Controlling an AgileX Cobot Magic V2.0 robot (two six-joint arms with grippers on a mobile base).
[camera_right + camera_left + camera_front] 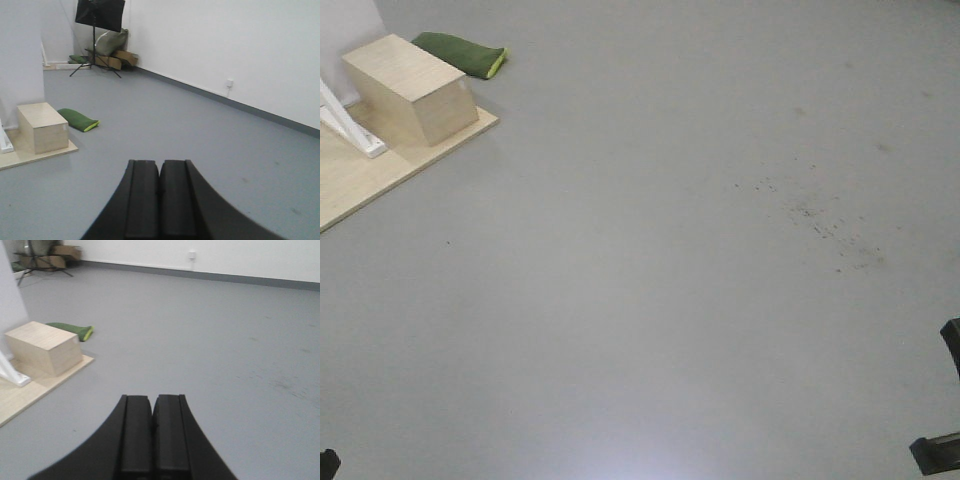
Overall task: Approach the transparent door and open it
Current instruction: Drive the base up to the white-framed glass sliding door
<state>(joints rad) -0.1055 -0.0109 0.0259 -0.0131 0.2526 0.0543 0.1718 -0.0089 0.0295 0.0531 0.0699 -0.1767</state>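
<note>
The transparent door is out of view in all three views. My left gripper [152,401] is shut with nothing between its black fingers, held above bare grey floor. My right gripper [160,165] is likewise shut and empty, pointing across the grey floor toward a white wall. In the front view only small black parts of the arms show at the lower right edge [948,400] and the lower left corner.
A light wooden box [410,85] stands on a flat wooden board [360,175] at the left, beside a white frame leg [345,125]. A green cushion [460,52] lies behind it. A black stand [97,30] and cardboard boxes [122,57] sit in the far corner.
</note>
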